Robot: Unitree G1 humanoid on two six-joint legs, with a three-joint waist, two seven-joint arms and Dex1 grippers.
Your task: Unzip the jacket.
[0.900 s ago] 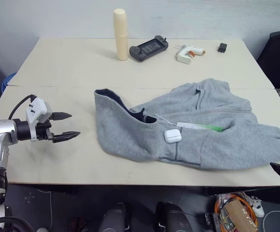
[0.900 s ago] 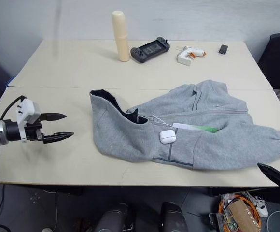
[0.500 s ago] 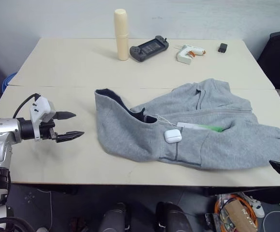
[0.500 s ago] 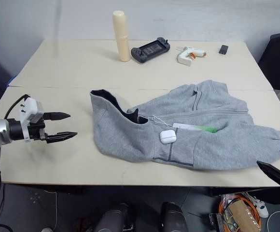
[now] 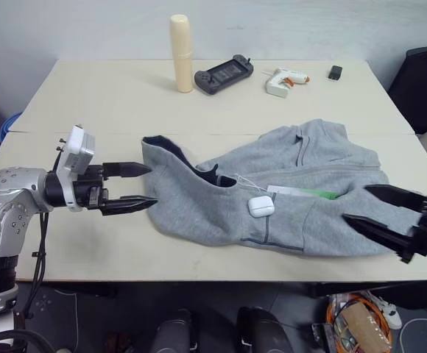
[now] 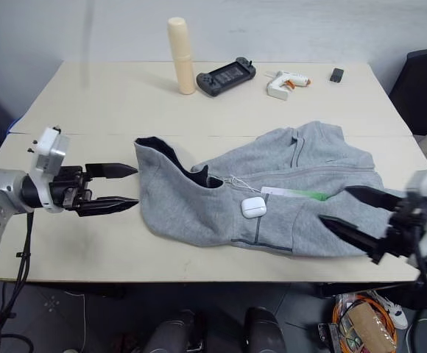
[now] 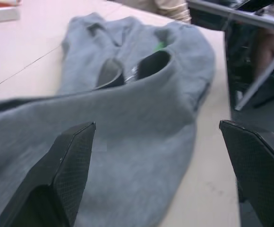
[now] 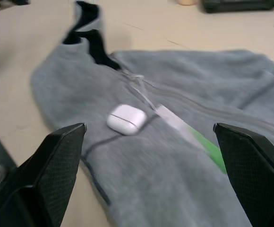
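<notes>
On the table (image 5: 88,95) the jacket (image 5: 302,191) is seen zipped and untouched, flanked by the left gripper (image 5: 129,187) and right gripper (image 5: 375,209), both wide open and empty, so unzipping is not yet begun.

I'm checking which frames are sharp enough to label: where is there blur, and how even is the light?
Left wrist view: the jacket is smeared and soft up close. Right wrist view: the white earbud case and green tag look soft. Left eye view: light is even and diffuse, with faint shadows under the left gripper and no glare on the table.
</notes>
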